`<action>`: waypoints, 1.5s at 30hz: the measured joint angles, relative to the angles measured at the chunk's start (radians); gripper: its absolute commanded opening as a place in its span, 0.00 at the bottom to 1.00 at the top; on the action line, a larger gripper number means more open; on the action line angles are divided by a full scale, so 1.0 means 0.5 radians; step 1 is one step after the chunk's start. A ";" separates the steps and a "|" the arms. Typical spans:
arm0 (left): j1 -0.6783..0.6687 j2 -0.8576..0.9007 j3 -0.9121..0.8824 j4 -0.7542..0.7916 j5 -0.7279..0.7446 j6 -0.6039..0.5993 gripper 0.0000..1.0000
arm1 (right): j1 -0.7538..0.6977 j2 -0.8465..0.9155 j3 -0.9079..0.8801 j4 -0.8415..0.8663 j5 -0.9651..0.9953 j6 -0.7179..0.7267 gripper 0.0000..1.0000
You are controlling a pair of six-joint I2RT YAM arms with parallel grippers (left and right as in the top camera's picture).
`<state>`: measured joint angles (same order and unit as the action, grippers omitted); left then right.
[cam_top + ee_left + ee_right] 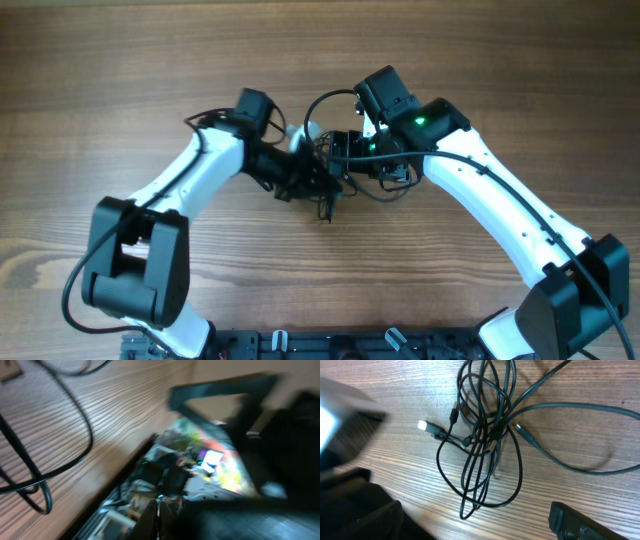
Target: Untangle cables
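The cables point(485, 435) lie as a knot of thin dark loops on the wood, with a silvery plug point(422, 425) sticking out to the left. My right gripper point(475, 520) hangs open well above the knot, touching nothing. Seen from overhead, both grippers meet at the tangle point(335, 185): the right gripper point(345, 150) from the upper right, the left gripper point(308, 180) from the left. The left wrist view is blurred; there the left gripper point(159, 520) has its fingers pressed together. Whether a strand is pinched between them does not show.
Dark cable loops point(75, 425) cross the wood at the left of the left wrist view. A blurred dark bulk point(340, 420), the other arm, fills the left of the right wrist view. The robot base rail point(330, 345) runs along the table's near edge.
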<state>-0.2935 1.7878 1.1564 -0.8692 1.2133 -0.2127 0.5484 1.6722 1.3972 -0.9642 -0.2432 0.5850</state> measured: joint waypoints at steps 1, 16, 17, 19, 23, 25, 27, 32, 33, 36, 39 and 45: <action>0.040 0.000 0.000 0.011 0.050 0.010 0.26 | 0.002 0.000 0.001 0.008 0.007 0.003 0.96; 0.007 0.000 -0.004 -0.169 -0.900 -0.111 0.52 | 0.104 0.008 0.001 0.037 0.016 0.024 1.00; -0.018 0.000 -0.004 -0.169 -0.942 -0.111 0.52 | 0.104 0.014 0.001 0.037 0.016 0.024 0.99; -0.077 0.000 -0.004 -0.169 -1.042 -0.118 0.47 | 0.105 0.037 0.001 0.037 0.015 0.024 0.99; -0.174 0.000 -0.004 -0.139 -1.175 -0.128 0.41 | 0.100 0.075 0.001 0.030 0.025 0.025 0.99; -0.190 0.000 -0.004 -0.104 -1.207 -0.145 0.42 | 0.091 0.086 0.001 0.031 0.031 0.027 0.99; -0.189 0.000 -0.004 -0.069 -1.205 -0.162 0.43 | 0.087 0.088 0.001 0.034 0.032 0.031 1.00; -0.187 0.001 -0.006 -0.023 -1.171 -0.178 0.45 | 0.075 0.086 0.001 0.040 0.031 0.031 1.00; -0.185 0.001 -0.008 -0.018 -1.155 -0.178 0.44 | 0.074 0.085 0.002 0.041 0.031 0.031 0.99; -0.181 0.005 -0.016 0.001 -1.081 -0.167 0.45 | 0.070 0.081 0.002 0.045 0.032 0.032 0.99; -0.182 0.005 -0.018 0.005 -0.943 -0.105 0.45 | 0.060 0.082 0.002 0.066 0.037 0.040 0.99; -0.107 0.005 -0.019 0.005 -0.663 -0.018 0.44 | 0.060 0.082 0.036 0.095 0.027 0.047 1.00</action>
<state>-0.3470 1.7901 1.1469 -0.8665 0.8818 -0.2214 0.5781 1.7130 1.4151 -0.9165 -0.2298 0.6083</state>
